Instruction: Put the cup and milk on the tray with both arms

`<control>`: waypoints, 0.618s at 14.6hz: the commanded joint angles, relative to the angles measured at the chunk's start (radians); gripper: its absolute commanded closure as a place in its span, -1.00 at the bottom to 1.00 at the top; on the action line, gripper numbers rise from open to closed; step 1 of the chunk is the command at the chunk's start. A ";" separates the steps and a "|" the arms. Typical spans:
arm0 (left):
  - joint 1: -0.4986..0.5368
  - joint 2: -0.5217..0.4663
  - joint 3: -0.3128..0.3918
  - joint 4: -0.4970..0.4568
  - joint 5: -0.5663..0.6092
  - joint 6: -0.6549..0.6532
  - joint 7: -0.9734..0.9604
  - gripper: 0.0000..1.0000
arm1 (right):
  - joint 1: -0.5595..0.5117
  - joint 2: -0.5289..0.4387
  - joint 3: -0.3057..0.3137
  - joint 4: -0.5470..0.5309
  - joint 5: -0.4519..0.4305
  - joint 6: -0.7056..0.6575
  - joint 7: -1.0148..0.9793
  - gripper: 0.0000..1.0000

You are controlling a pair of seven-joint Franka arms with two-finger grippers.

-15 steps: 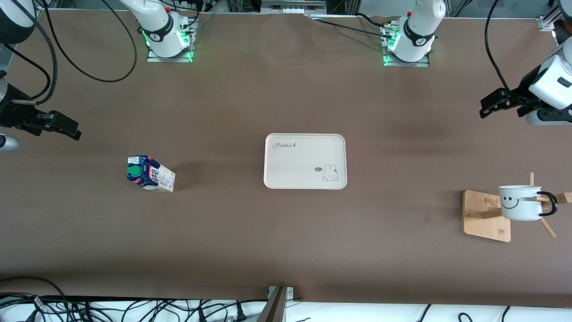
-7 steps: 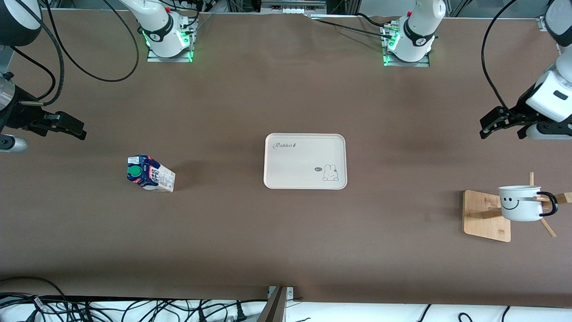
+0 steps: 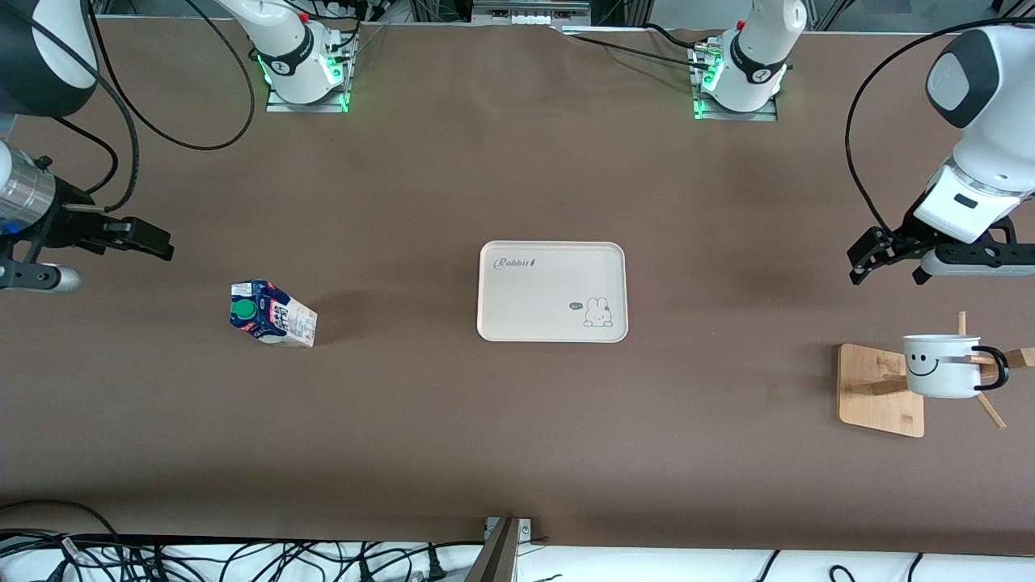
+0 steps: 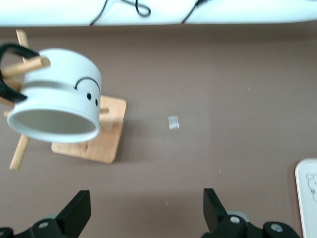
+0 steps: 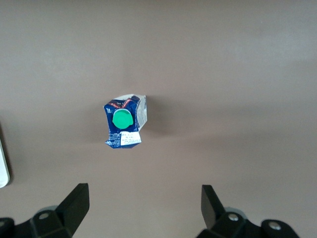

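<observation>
Both grippers hang spread apart, holding nothing: the left gripper (image 3: 863, 260) at right of frame over bare desk (image 3: 453, 436) above the cup (image 3: 942, 366) on its wooden rack (image 3: 877, 392), the right gripper (image 3: 154, 241) at left edge, above the upright milk (image 3: 271, 314). Mid-frame, the tray (image 3: 552, 292) lies bare.

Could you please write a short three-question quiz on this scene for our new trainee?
1. True or false: the milk carton stands on the rabbit tray.
2. What does the smiley mug hang on?
A. a wooden peg rack
B. a hook
C. the tray
3. Fill in: the left pincer and the right pincer both hang over bare table with fingers ____.

Key: 1 false; 2 A; 3 open.
</observation>
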 commanded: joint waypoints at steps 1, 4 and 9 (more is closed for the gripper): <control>0.004 -0.005 0.004 -0.052 -0.012 0.110 0.012 -1.00 | -0.001 0.026 0.003 0.001 0.006 -0.038 -0.027 -1.00; 0.008 0.044 0.032 -0.071 -0.012 0.231 0.012 -1.00 | -0.005 0.080 0.003 0.002 0.004 -0.030 -0.038 -1.00; 0.008 0.121 0.083 -0.074 -0.010 0.393 0.015 -1.00 | -0.007 0.158 0.003 0.004 0.024 0.040 -0.060 -1.00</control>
